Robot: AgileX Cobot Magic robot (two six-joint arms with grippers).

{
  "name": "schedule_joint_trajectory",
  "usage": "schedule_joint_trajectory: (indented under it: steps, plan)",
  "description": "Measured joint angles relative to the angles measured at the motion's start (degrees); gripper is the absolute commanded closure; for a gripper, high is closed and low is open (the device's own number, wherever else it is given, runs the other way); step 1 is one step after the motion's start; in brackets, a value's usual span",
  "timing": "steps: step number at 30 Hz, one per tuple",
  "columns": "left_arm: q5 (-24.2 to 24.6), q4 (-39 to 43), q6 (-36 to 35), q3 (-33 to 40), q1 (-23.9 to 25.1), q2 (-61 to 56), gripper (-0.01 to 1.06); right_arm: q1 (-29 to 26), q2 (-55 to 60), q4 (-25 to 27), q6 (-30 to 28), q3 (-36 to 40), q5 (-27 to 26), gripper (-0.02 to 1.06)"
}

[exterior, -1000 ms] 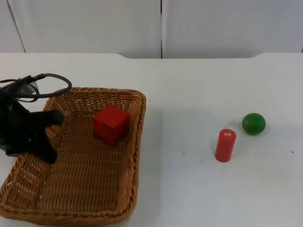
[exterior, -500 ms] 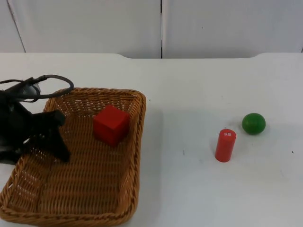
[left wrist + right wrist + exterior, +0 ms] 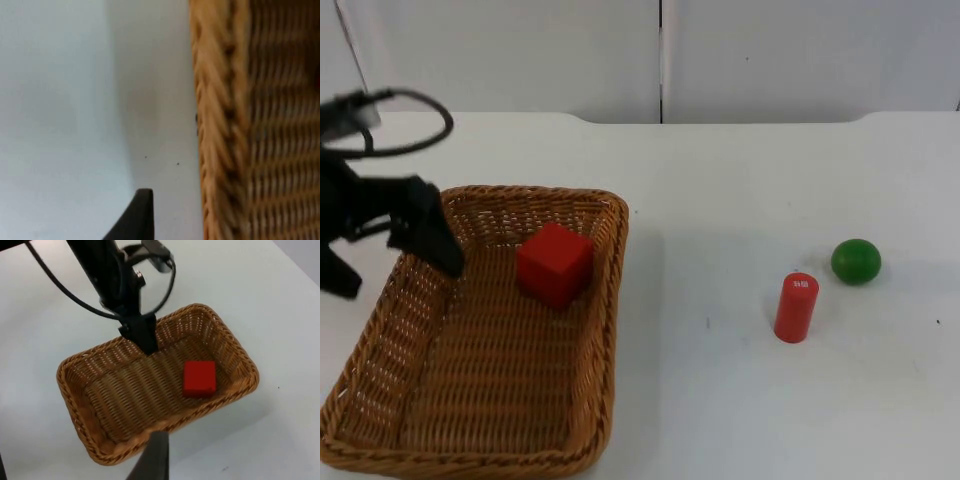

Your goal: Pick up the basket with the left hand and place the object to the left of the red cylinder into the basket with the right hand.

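Left gripper point(image 3: 390, 255) sits spread open over the basket's point(image 3: 610, 300) left rim, one finger inside the wicker, the other outside over the table point(image 3: 740, 180), gripping nothing. Its wrist cam gets the rim point(image 3: 220, 125) up close with bare white table beside it. Red cube point(image 3: 554, 263) lies in the basket; the right wrist cam sees it point(image 3: 199, 378) from above too. Further right stand the red cylinder point(image 3: 796, 307) and green ball point(image 3: 856, 261). The right gripper is partly open.
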Motion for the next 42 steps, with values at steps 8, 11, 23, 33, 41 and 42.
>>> schedule_joint_trajectory:
  steps: [8,11,23,33,41,42]
  plan:
    - [1.47,4.86,-3.25,0.00,0.00,-13.19,0.00,0.00,0.00,-0.79,0.98,0.00,-0.96,0.24]
    - [1.85,5.88,-4.38,0.00,0.00,-20.41,0.00,0.00,0.00,-1.00,1.64,0.00,-1.59,0.24]
    - [1.40,4.95,-4.75,4.67,0.00,-39.54,0.00,0.00,0.00,-9.37,9.04,0.00,-1.73,0.24]
    - [0.50,4.23,-4.78,10.92,0.00,-52.13,0.00,0.00,-4.25,-9.82,11.13,12.99,-13.78,0.24]
    - [0.99,4.23,-4.78,11.65,0.00,-59.40,0.00,0.00,-9.61,-9.93,11.75,21.97,-20.22,0.24]
    - [1.56,4.23,-4.78,11.65,0.00,-60.39,0.00,0.00,-10.50,-9.93,11.89,22.87,-20.51,0.24]
